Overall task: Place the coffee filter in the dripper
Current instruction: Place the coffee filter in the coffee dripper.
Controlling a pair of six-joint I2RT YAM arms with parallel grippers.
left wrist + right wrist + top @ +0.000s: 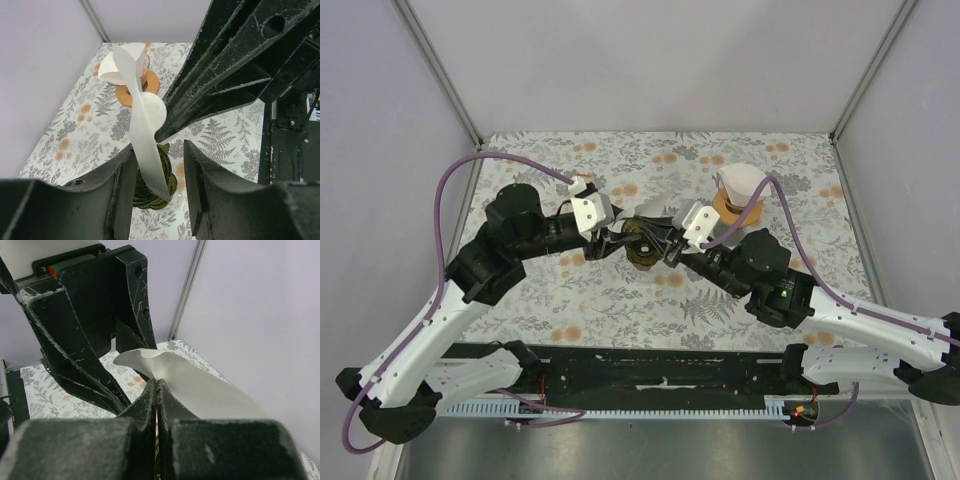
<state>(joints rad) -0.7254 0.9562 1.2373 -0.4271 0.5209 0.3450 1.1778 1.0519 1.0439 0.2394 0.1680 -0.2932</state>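
A white paper coffee filter (147,120) hangs folded flat above the dark green glass dripper (159,186), its lower tip over the dripper's mouth. My right gripper (157,384) is shut on the filter (205,387), pinching it near its upper edge. In the left wrist view its fingers (210,90) reach in from the upper right. My left gripper (160,172) is open and straddles the filter's lower part, and the paper lies close to its left finger. Seen from above, both grippers (620,238) (658,238) meet over the dripper (642,256) at the table's middle.
A white cone of filters on an orange round base (738,192) stands at the back right, behind the right arm. Purple cables loop over both arms. The floral tablecloth (620,300) ends at grey walls on three sides.
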